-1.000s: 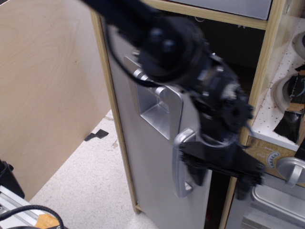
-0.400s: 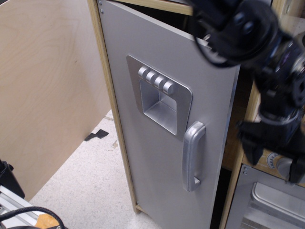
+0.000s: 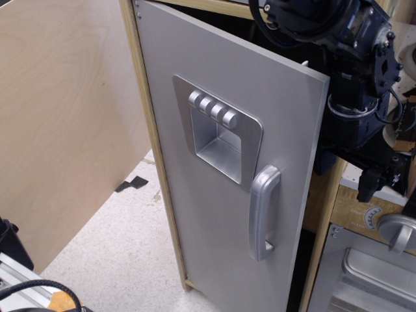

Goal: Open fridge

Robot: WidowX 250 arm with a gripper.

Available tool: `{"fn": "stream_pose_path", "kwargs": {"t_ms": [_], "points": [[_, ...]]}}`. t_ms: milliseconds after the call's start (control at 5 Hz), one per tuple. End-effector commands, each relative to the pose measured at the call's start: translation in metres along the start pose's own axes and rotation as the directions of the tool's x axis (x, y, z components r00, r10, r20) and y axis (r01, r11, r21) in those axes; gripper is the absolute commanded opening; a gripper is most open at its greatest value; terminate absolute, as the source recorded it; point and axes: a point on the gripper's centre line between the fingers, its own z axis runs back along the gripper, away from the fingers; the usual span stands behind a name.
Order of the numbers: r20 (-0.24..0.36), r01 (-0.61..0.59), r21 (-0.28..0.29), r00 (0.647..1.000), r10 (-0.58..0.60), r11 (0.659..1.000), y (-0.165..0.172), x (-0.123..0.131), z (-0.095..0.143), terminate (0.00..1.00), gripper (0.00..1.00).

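The fridge's flat grey door [image 3: 208, 221] stands ajar, its right edge swung out from the light wood frame [image 3: 151, 149], with a dark gap behind it. The silver vertical handle [image 3: 263, 213] and the four-button dispenser recess [image 3: 220, 136] are in full view. My black gripper [image 3: 344, 174] hangs at the upper right, just past the door's free edge and above the handle. Its fingers [image 3: 365, 185] point down, apart and empty, touching nothing. The shelves inside are hidden.
The smaller grey oven door [image 3: 367, 276] with its round knob [image 3: 398, 231] sits at the lower right, under my gripper. A large plywood panel [image 3: 58, 117] stands on the left. Black tape [image 3: 132, 184] lies on the speckled floor. A metal rail [image 3: 19, 283] is at bottom left.
My gripper turned and moved, and is past the door's edge. The door is now unobstructed and stays ajar.
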Motion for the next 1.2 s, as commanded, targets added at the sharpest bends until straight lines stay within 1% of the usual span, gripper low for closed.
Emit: {"fn": "stream_pose_path", "kwargs": {"t_ms": [0,200,400,600,800,1000], "points": [[0.009,-0.066,-0.002,0.998,0.066,0.998,0.012,-0.003,0.023,0.00,1.00],[-0.024,-0.150,-0.016,0.988,0.150,0.989,0.000,-0.016,0.027,0.00,1.00],[-0.052,-0.216,-0.012,0.975,0.215,0.976,-0.015,-0.031,0.034,0.00,1.00],[-0.084,-0.229,-0.009,0.970,0.228,0.973,-0.009,-0.041,0.045,0.00,1.00],[-0.136,-0.233,-0.009,0.964,0.230,0.972,0.017,-0.052,0.060,0.00,1.00],[-0.134,-0.199,0.022,0.970,0.200,0.980,0.053,-0.059,0.073,0.00,1.00]]}}
